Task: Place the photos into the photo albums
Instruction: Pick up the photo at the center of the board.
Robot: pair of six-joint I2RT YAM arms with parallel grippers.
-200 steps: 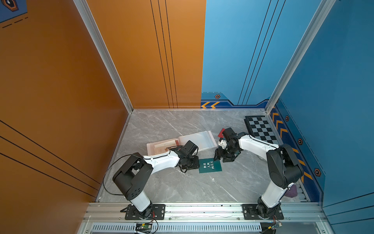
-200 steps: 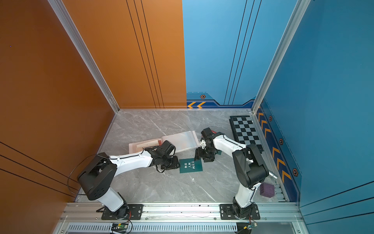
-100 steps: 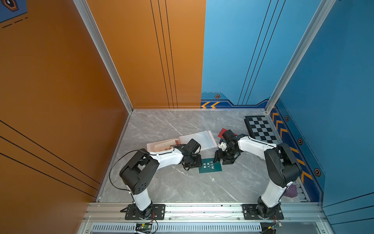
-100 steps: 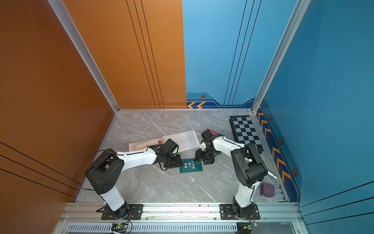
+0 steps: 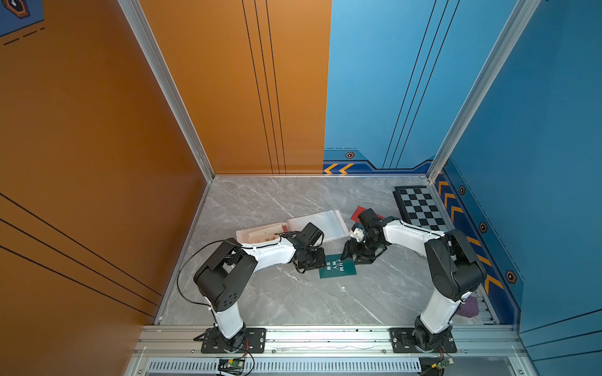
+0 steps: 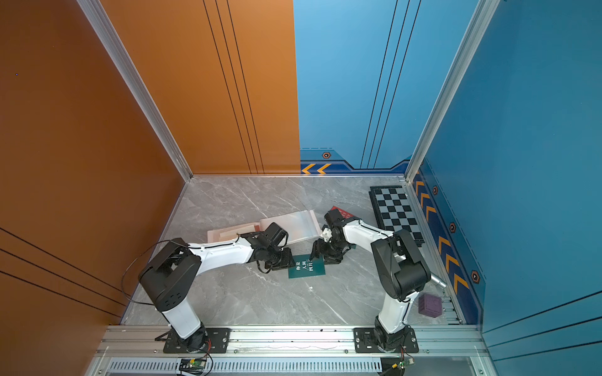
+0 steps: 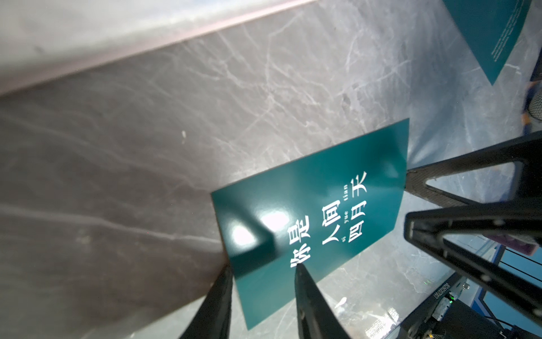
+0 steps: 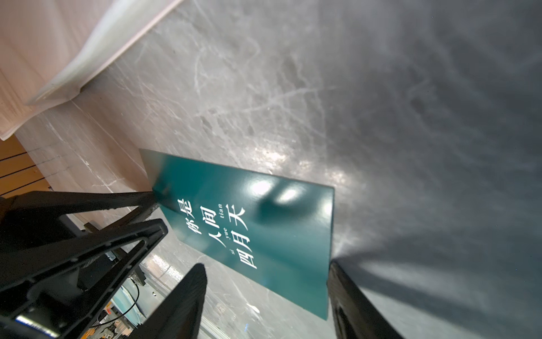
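Observation:
A dark green photo (image 5: 337, 267) with white Chinese characters lies flat on the marble floor between my two grippers. My left gripper (image 7: 263, 268) is low at its left short edge, jaws partly apart. One fingertip (image 7: 296, 265) rests on the card face and the other sits against its edge. My right gripper (image 8: 265, 265) stands open at the card's far right corner, one finger (image 8: 333, 265) touching the edge. The photo album (image 5: 325, 224) lies open behind them, with a cream photo (image 5: 264, 232) in its left page. A red photo (image 5: 360, 211) shows behind the right arm.
A second dark green card (image 7: 492, 35) lies farther off, in the left wrist view. A black-and-white checkerboard (image 5: 420, 208) sits at the back right by the blue wall. A purple cube (image 6: 430, 304) rests near the right arm's base. Orange and blue walls enclose the floor.
Both grippers have closed in on the green card: the left moved right and forward to its left edge, and the right came down toward its far corner. The card has stayed put.

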